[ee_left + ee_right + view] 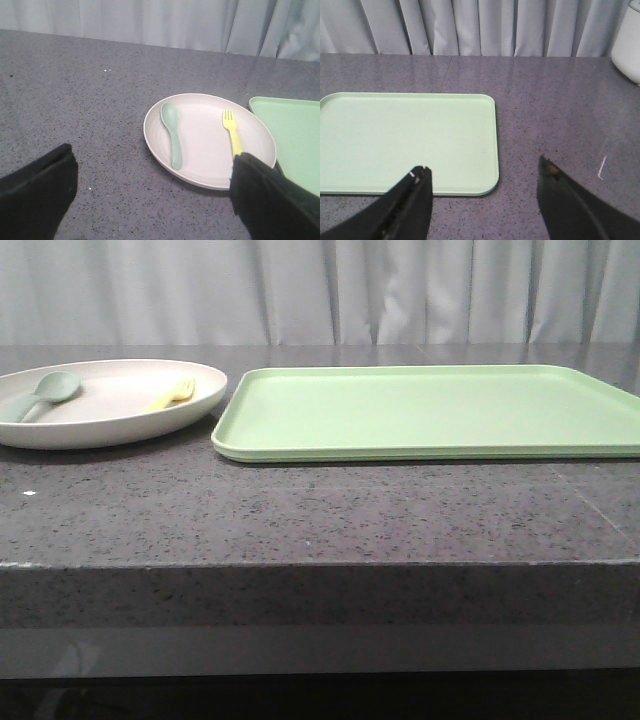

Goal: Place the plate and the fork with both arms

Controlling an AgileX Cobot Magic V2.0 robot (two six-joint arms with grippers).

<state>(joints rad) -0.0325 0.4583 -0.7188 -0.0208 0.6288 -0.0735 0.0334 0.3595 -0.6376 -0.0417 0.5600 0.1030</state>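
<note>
pale grey curtains hang behind a dark speckled stone worktop (300,510). on its left side sits the plate (105,420), off-white and round, with the fork (172,395) lying inside it toward the right and a grey-green spoon (45,395) lying inside it toward the left, the two well apart. just beside the plate, to its right, lies a flat light-green tray (430,410), not touching it. the left hand (150,190) hovers near the plate with its fingers (35,195) spread wide, released, gripping nothing. the right hand (482,200) hangs over the near right corner of the tray, also spread apart and holding nothing.
</note>
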